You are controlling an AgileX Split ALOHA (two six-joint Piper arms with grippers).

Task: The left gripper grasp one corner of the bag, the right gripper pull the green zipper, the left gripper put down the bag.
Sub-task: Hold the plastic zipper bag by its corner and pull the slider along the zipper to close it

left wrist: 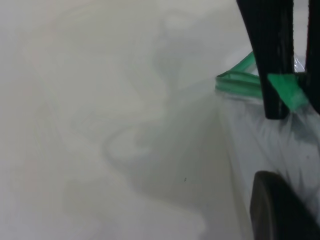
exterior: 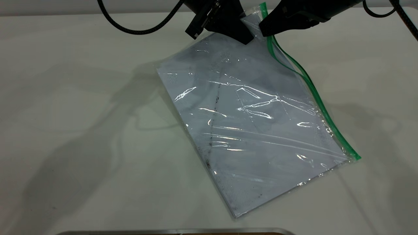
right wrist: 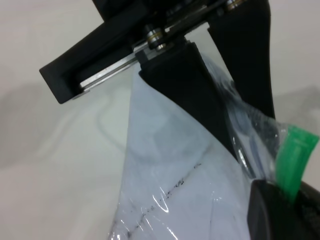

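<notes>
The bag (exterior: 254, 124) is a clear pouch with white paper inside. Its lower end rests on the white table and its far corner is lifted. My left gripper (exterior: 246, 36), black and blocky, is shut on that far corner; its fingers (right wrist: 190, 85) clamp the plastic in the right wrist view. The green zipper (exterior: 321, 104) runs along the bag's right edge, and its upper stretch is parted into two strips. My right gripper (exterior: 264, 31), a black wedge, is shut on the zipper (right wrist: 295, 155) just beside the left gripper. In the left wrist view the right gripper's fingers (left wrist: 267, 60) pinch the green strip (left wrist: 240, 82).
The left arm's thick black cable (exterior: 130, 29) loops over the table's far side. A grey metal-edged strip (exterior: 176, 231) lies along the near edge. Bare white table (exterior: 81, 130) spreads to the left of the bag.
</notes>
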